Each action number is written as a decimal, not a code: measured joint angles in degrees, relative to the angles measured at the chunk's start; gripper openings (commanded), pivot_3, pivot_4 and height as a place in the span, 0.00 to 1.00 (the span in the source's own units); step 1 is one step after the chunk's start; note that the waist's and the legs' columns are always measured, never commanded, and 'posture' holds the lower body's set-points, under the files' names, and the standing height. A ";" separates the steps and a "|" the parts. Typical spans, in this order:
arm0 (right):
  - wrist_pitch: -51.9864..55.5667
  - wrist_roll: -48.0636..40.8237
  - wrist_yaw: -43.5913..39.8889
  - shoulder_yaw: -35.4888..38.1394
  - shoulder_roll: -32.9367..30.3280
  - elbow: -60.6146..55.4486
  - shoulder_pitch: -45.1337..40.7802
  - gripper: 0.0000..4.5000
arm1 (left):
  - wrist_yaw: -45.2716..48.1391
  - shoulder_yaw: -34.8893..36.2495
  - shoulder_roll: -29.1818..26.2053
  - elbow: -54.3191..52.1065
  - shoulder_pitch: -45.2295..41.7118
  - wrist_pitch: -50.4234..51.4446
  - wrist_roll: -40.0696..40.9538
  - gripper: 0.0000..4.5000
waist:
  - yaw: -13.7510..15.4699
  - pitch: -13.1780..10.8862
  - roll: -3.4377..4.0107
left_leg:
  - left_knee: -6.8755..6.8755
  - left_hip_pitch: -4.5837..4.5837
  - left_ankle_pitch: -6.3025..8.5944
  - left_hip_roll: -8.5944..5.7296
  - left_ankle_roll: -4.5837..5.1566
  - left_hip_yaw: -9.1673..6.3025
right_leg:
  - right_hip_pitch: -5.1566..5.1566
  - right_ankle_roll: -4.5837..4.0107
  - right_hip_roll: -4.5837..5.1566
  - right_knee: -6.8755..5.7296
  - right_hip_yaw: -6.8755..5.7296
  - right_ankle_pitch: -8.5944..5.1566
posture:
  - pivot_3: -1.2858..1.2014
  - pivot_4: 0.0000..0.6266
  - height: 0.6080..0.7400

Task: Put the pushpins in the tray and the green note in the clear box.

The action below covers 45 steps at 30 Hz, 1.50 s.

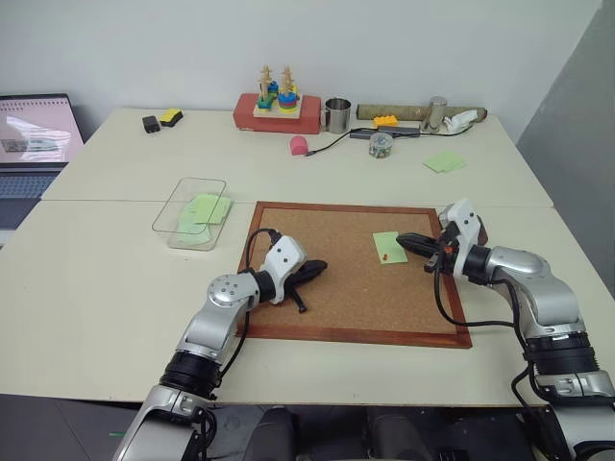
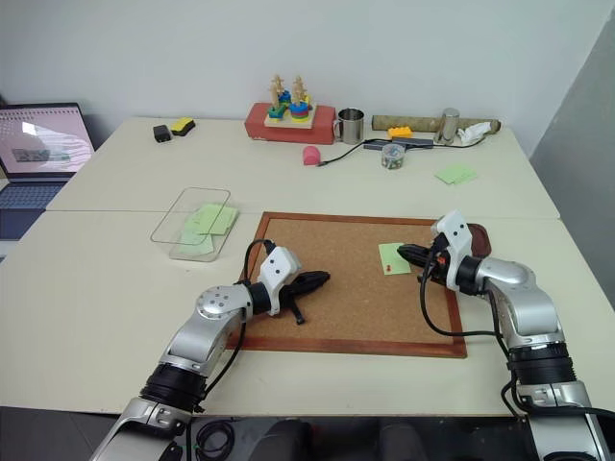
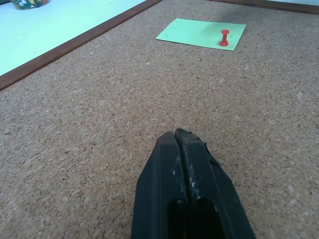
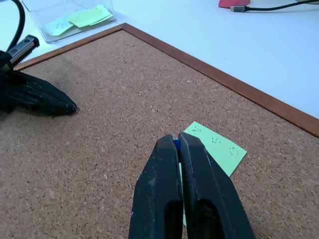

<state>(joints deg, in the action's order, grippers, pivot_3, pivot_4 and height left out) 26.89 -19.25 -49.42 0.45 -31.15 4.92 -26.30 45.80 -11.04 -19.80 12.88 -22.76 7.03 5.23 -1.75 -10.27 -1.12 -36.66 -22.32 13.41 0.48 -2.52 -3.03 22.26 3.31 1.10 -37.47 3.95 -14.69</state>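
The note (image 1: pixel 389 247) lies flat on the corkboard (image 1: pixel 356 317), near its right edge, long axis running toward the board's far edge. One red pin (image 3: pixel 224 38) stands upright in the note's near part. The right gripper (image 4: pixel 177 141) hovers over the note, fingers clamped on a small blue object, probably a pin. The left gripper (image 3: pixel 175 135) is closed and empty, pointing at the note. The box (image 1: pixel 189 212) sits left of the board.

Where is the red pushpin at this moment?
The small red plastic pushpin stands in the light green paper note on the right part of the wood-framed corkboard, just left of the right pincer.
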 measured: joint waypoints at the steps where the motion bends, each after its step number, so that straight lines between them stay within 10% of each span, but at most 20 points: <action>1: 0.14 -0.08 0.34 0.35 0.00 -0.17 -0.04 0.01 | 0.00 0.00 0.00 -0.01 0.01 0.00 0.00 0.00 | 0.00 0.00 0.00 | 0.00 0.00 0.00 0.00 0.00 0.00 | 0.00 0.00 0.00 0.01 0.00 0.00 | 0.52 0.24 1.00; 21: -2.63 11.88 17.21 4.76 -5.38 22.95 -8.20 0.01 | 0.28 -0.29 0.15 0.18 -0.09 -0.07 -0.26 0.00 | 0.05 0.08 0.13 | 0.13 -0.06 0.00 -0.02 0.01 0.08 | -0.03 0.08 0.02 0.33 0.06 0.13 | 0.52 0.24 1.00; 39: -3.61 11.31 16.92 6.69 -4.37 25.66 -10.41 0.84 | 0.10 -0.30 0.32 0.03 0.06 -0.12 -0.65 0.00 | 0.08 0.09 0.15 | 0.13 -0.08 0.00 -0.03 0.01 0.08 | -0.05 0.07 0.03 0.38 0.05 0.16 | 0.52 0.24 1.00; 45: -2.25 10.66 16.85 7.59 -4.37 24.16 -10.45 0.98 | 0.14 -0.30 0.40 0.40 -0.04 -0.32 -0.81 0.00 | 0.08 0.10 0.17 | 0.13 -0.07 0.00 -0.03 0.01 0.08 | -0.06 0.09 0.03 0.37 0.05 0.16 | 0.52 0.24 1.00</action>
<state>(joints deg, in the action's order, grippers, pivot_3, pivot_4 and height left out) 24.64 -8.59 -32.56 8.05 -35.53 29.08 -36.74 45.95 -11.35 -19.41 13.28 -22.80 6.71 4.43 -1.66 -10.17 -0.95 -36.54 -22.39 13.41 0.45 -2.51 -2.95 22.21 3.39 1.13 -37.10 4.01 -14.53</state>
